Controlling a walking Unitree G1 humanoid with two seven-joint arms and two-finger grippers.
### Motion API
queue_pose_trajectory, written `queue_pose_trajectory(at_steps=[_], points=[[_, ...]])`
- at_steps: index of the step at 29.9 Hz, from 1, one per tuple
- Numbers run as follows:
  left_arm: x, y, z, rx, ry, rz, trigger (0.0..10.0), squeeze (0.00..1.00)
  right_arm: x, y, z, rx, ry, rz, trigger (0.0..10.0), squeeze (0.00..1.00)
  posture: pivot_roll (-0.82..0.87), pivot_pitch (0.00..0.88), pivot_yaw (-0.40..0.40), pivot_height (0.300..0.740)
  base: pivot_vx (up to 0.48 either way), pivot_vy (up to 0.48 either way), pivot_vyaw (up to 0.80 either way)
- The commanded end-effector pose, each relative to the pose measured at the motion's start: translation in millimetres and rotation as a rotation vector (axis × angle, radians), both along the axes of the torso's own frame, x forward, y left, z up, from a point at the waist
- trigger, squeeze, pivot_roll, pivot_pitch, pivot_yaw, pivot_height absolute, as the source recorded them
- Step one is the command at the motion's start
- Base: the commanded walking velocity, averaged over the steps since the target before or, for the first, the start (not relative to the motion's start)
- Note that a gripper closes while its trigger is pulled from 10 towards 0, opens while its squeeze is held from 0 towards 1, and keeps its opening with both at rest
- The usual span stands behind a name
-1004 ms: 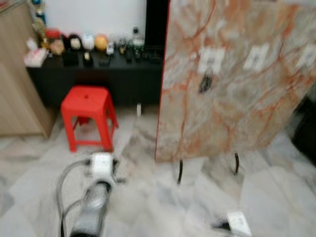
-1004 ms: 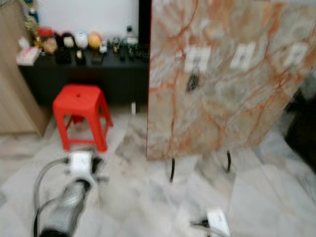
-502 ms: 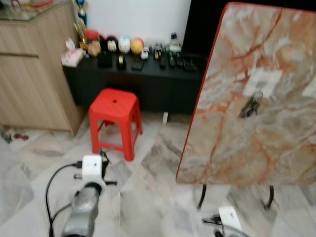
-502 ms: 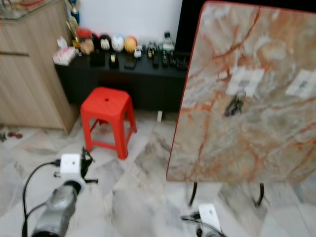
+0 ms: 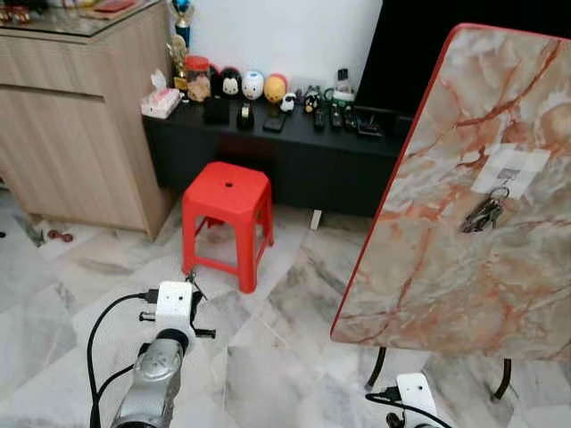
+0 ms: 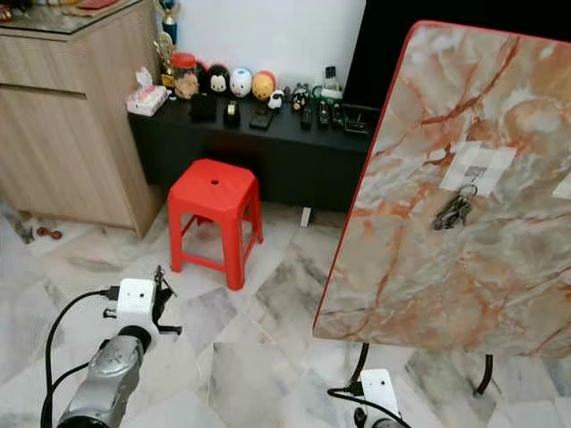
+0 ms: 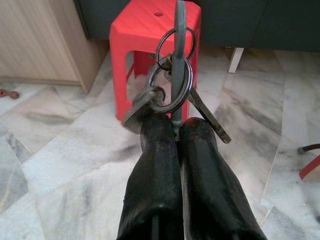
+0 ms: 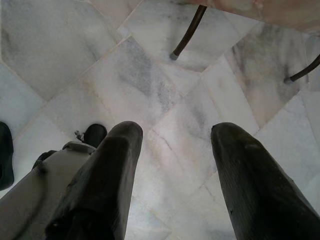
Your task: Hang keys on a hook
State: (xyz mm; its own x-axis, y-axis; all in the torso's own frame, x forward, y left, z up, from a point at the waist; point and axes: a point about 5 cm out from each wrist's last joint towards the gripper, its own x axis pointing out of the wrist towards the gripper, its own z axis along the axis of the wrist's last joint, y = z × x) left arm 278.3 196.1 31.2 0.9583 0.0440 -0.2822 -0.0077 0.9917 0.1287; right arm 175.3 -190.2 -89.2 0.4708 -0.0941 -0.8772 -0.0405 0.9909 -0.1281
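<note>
My left gripper (image 7: 176,129) is shut on a bunch of keys (image 7: 172,82), whose rings and a long grey key stick out past the fingertips. The left arm (image 5: 165,343) is held low over the floor, in front of the red stool (image 5: 227,209). To the right stands a tilted marble-patterned board (image 5: 446,259) on thin black legs. On it a white hook pad (image 5: 510,169) carries another bunch of keys (image 5: 484,214). A second white pad (image 6: 564,185) sits at the picture's right edge. My right gripper (image 8: 175,132) is open above the floor tiles near the board's legs.
A low black cabinet (image 5: 294,156) with figurines and remotes runs along the back wall behind the stool. A wooden cabinet (image 5: 80,116) stands at the left. Marble floor tiles (image 5: 285,303) lie between me and the board. Part of my own body (image 8: 45,175) shows below the right gripper.
The whole picture has shifted and sharpened as the camera moved: the board now sits further right, the stool and wooden cabinet more central. My arms stay low, the left one holding the keys.
</note>
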Motion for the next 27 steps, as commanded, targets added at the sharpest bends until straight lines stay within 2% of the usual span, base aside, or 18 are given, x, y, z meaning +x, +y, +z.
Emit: queue_pose_trajectory(at_steps=[1, 11, 27], points=[[4.2, -5.6, 5.0, 0.008, -0.017, -0.025, 10.0, 0.0, 3.1, -7.4, 2.4, -0.01, -0.009, -0.027, 10.0, 0.0, 0.06, 0.0, -0.133, 0.74, 0.0, -0.27, 0.0], [4.0, -6.3, 5.1, 0.015, -0.017, -0.026, 10.0, 0.0, 2.7, -8.4, 2.4, -0.011, -0.009, -0.028, 10.0, 0.0, 0.06, 0.001, -0.138, 0.74, 0.0, -0.3, 0.0], [3.7, -7.4, 5.5, 0.014, -0.019, -0.032, 10.0, 0.0, 2.7, -10.2, 2.7, -0.015, -0.008, -0.026, 10.0, 0.0, 0.06, 0.006, -0.136, 0.74, 0.0, -0.394, 0.0]])
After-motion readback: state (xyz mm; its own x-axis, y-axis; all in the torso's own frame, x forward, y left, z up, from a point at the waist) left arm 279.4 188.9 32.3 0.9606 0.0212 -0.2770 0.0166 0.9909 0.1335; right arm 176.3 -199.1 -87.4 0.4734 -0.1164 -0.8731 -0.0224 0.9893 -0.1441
